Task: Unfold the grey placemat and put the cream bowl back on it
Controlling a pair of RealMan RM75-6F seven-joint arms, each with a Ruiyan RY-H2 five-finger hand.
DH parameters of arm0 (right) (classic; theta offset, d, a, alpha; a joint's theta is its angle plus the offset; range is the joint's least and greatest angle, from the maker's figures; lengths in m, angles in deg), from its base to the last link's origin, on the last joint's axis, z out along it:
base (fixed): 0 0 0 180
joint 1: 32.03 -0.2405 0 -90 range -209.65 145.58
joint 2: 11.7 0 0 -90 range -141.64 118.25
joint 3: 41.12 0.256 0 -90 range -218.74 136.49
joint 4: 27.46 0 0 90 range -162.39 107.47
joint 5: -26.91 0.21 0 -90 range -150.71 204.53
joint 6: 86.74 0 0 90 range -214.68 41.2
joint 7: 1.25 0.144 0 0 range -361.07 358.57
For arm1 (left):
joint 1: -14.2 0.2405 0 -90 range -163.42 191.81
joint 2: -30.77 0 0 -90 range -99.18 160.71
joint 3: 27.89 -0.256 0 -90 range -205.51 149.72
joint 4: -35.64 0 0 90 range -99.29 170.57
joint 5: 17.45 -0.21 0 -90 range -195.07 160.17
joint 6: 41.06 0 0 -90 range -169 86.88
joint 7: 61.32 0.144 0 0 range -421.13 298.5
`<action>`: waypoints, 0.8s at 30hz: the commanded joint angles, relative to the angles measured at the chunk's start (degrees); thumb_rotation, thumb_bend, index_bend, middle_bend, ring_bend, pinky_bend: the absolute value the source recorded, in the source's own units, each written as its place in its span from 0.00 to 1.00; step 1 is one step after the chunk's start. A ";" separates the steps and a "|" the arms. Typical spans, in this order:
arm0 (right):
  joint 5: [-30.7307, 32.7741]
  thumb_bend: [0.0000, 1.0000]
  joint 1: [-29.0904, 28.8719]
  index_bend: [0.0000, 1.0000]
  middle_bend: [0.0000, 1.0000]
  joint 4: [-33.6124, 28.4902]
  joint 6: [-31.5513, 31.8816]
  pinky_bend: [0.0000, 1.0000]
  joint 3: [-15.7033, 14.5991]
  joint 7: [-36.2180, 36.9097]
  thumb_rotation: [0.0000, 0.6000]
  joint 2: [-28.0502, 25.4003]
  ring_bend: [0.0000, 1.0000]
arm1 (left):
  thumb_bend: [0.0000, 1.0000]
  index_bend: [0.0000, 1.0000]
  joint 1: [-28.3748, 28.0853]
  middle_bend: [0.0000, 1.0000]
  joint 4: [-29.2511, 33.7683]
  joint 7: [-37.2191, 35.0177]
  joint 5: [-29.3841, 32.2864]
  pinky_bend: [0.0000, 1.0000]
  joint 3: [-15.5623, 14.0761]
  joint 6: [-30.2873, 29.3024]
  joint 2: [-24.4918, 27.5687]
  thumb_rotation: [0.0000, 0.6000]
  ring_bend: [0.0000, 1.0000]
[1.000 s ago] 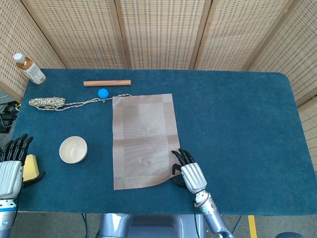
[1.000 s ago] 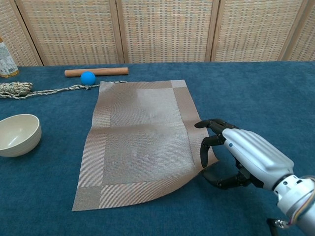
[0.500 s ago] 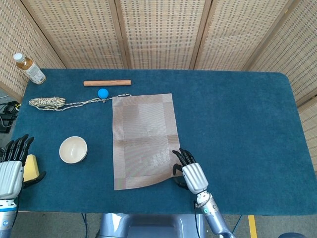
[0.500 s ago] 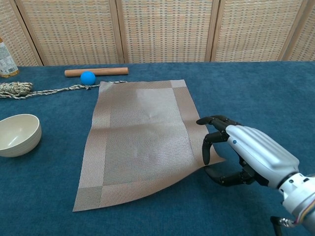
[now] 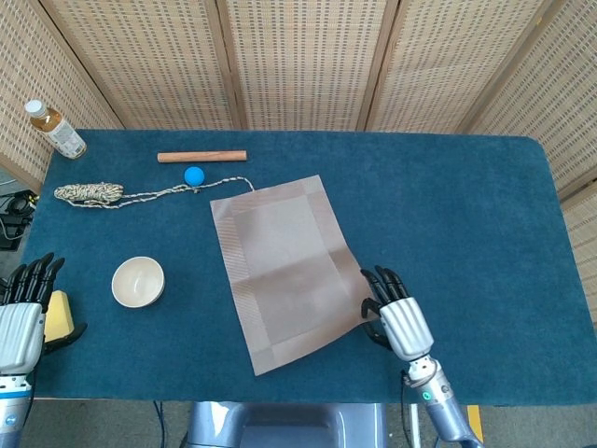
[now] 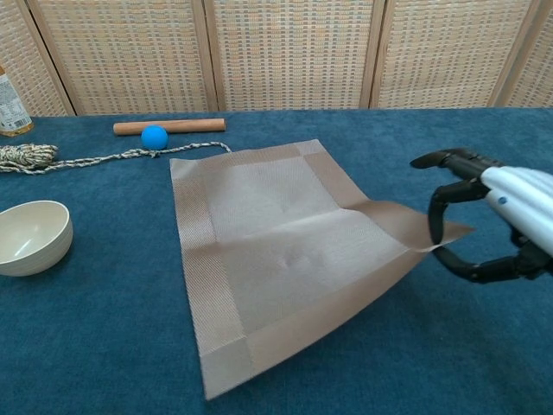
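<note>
The grey placemat (image 5: 284, 269) lay unfolded on the blue table (image 5: 466, 215), turned at an angle so that its far edge sat just near of the rope's loose end and its near left corner pointed toward the table's near edge. Its near right corner was lifted clear of the cloth, with a shallow crease running across the mat toward it.

The right hand (image 6: 497, 225) held that raised corner: in the chest view the corner of the mat passed between the curled dark fingers (image 6: 439, 214) above and the thumb below, pinched there. In the head view the same hand (image 5: 396, 313) sat at the mat's right edge, palm down.

The left hand (image 5: 23, 313) was at the near left edge of the table, fingers spread upward and holding nothing, just beside a yellow sponge (image 5: 58, 314).

The cream bowl (image 5: 138, 281) stood upright on the bare table, left of the placemat and apart from it, well clear of both hands.

Further items noted at the far left: a wooden dowel (image 5: 201, 156), a blue ball (image 5: 194, 175) just near of it, a coiled rope (image 5: 89, 193) with its tail trailing right past the ball, and a capped bottle (image 5: 54, 129) at the far left corner.
</note>
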 commanded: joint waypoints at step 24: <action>9.09 0.54 -5.41 0.64 0.22 15.45 -11.80 0.15 6.20 1.85 1.00 -13.52 0.01 | 0.16 0.04 -0.45 0.00 -0.91 1.29 0.31 0.00 0.56 0.67 -0.57 1.00 0.00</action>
